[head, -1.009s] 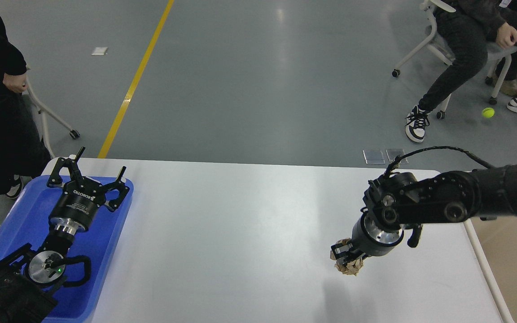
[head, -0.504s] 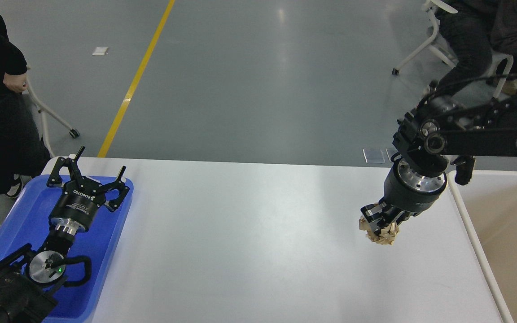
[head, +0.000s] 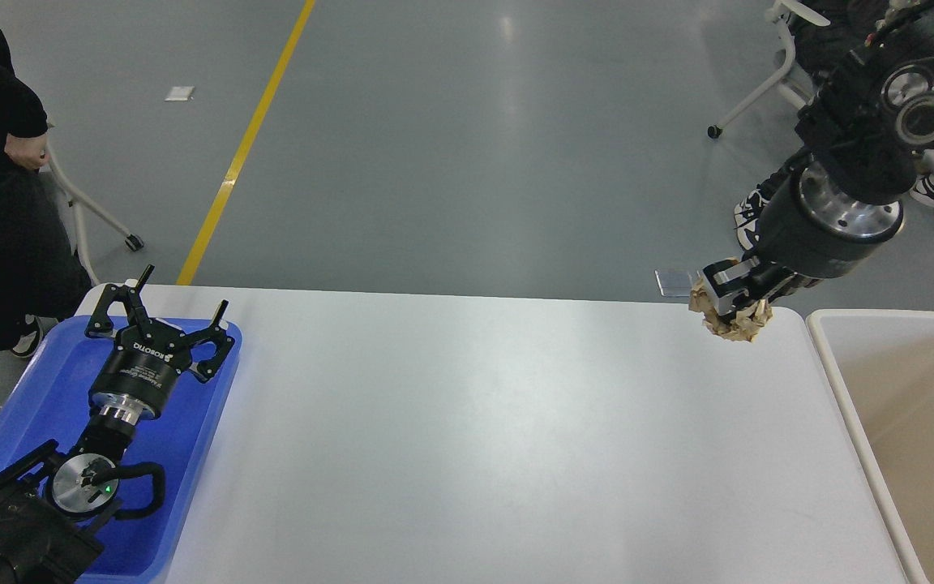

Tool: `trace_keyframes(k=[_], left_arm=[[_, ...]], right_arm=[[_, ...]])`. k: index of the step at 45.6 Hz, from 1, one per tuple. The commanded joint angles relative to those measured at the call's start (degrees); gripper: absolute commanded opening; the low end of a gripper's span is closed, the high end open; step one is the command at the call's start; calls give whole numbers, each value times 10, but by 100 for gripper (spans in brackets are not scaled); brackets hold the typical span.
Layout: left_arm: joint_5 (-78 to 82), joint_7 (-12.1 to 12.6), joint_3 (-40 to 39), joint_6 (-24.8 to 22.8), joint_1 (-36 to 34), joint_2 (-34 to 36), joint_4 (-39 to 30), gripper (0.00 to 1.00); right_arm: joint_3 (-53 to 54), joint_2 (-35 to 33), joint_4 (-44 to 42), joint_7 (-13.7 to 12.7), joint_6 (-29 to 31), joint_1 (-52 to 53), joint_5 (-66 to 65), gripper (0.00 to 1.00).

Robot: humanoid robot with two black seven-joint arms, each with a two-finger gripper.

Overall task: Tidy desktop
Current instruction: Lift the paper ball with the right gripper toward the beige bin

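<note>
1 paper wad (head: 731, 323), 1 tray (head: 21, 405), 1 bin (head: 832, 357), 2 grippers.

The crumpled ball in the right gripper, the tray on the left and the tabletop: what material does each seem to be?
The crumpled ball looks like brown paper: matte, full of creases. The tray seems blue moulded plastic, smooth, with a rounded raised rim. The desktop is white, smooth and slightly glossy, reflecting soft light; probably laminate, though that stays uncertain. The right gripper is shut on the ball.
</note>
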Motion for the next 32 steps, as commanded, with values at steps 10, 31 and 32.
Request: trace_keyframes(k=[10,31,32], left_arm=[[0,0,0,0,0,0,0,99],[0,0,0,0,0,0,0,99],[0,0,1,0,0,0,1,99]], right_arm=[[-1,-10,-1,-3,5,24,-2,0],[-153,-46,-37,-17,5,11,-25,0],[-166,-46,-40,-17,5,11,-25,0]])
